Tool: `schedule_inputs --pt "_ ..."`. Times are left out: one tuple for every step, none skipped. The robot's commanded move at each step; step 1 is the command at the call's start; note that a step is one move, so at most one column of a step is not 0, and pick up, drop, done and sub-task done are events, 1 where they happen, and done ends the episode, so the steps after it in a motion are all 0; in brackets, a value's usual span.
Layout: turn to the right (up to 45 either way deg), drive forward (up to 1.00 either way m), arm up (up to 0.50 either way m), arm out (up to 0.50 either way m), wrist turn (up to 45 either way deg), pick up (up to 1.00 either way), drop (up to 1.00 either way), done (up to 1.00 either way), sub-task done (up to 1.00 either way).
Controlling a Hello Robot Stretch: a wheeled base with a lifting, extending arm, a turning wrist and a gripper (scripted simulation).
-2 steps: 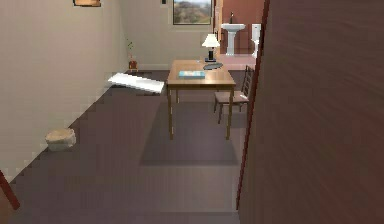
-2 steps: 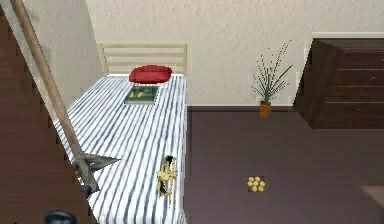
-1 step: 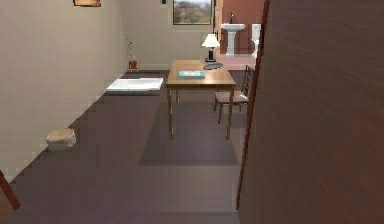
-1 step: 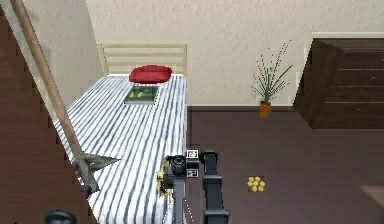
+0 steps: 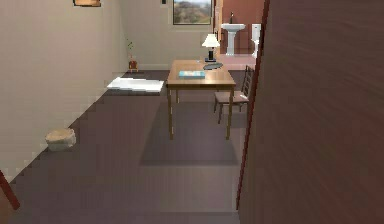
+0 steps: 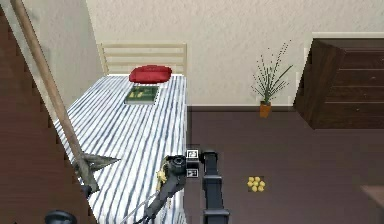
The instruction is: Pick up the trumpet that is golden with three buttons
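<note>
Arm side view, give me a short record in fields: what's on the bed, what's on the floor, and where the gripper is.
bed: striped cover, pale headboard
on bed: red pillow, green book
gripper: at the bed's near edge, small yellow thing close by; cannot tell whether it holds anything
floor: yellow blob right of the arm
far wall: potted plant, dark dresser

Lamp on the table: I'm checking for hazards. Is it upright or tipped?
Upright: the lamp stands on the wooden table, pale shade directly above its base.
</note>
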Motion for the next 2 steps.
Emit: schedule_inputs --pt "0.0 0.0 0.0 0.0 45.0 0.0 0.0 0.0 0.0" --pt "0.0 0.0 0.0 0.0 45.0 0.0 0.0 0.0 0.0"
